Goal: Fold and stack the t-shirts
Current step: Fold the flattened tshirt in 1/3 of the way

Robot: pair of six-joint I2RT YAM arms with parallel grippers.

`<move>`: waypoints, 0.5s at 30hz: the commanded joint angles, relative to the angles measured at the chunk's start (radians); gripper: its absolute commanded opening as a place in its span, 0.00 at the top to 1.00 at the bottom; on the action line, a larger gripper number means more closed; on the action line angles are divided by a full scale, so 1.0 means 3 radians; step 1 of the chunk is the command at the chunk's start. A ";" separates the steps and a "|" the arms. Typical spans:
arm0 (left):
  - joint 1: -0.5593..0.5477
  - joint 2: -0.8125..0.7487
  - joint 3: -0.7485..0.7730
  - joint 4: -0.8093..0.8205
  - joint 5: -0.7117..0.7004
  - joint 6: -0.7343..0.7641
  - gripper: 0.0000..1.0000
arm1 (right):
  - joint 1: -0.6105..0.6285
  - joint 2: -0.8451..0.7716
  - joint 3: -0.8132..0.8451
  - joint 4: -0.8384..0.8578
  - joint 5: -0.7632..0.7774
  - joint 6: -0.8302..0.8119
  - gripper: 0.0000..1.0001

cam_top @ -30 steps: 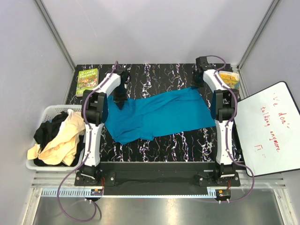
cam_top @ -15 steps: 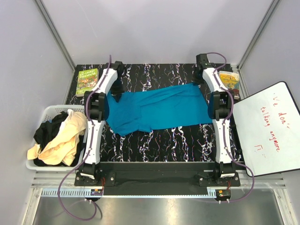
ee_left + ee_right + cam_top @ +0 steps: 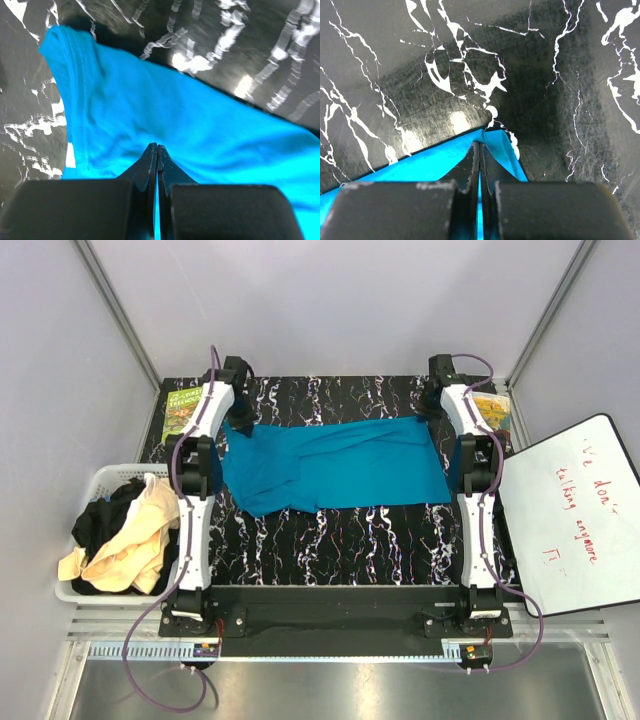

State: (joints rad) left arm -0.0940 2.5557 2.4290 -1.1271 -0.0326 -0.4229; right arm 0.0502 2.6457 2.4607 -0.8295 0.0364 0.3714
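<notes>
Black, white-veined tabletop bears the teal t-shirt, soft cloth spread as a long band between the arms. The left gripper is pinched together on its rumpled fabric, and the right gripper is clamped on a hemmed corner. Beside the table, a cream shirt and a black shirt slump in the white slatted basket.

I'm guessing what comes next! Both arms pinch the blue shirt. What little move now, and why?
Probably stretch the shirt slightly wider. The left fingers are shut on its cloth and the right fingers on its far edge, yet its left part lies rumpled.
</notes>
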 commanded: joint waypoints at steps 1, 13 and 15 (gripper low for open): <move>-0.0126 -0.0628 -0.0278 0.0269 0.0221 0.0131 1.00 | 0.0007 -0.0188 -0.0220 -0.0073 -0.0197 0.0000 1.00; -0.0367 -0.0783 -0.0882 0.0285 0.0170 0.0280 1.00 | 0.0104 -0.0402 -0.0552 -0.0017 -0.0484 -0.0128 1.00; -0.0372 -0.0778 -0.0892 0.0290 0.0165 0.0280 1.00 | 0.0134 -0.0474 -0.0634 -0.0001 -0.0469 -0.0149 1.00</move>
State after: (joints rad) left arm -0.2180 2.3619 2.1681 -1.0603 0.0082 -0.3573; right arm 0.0570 2.5744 2.3268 -0.7933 -0.0715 0.3542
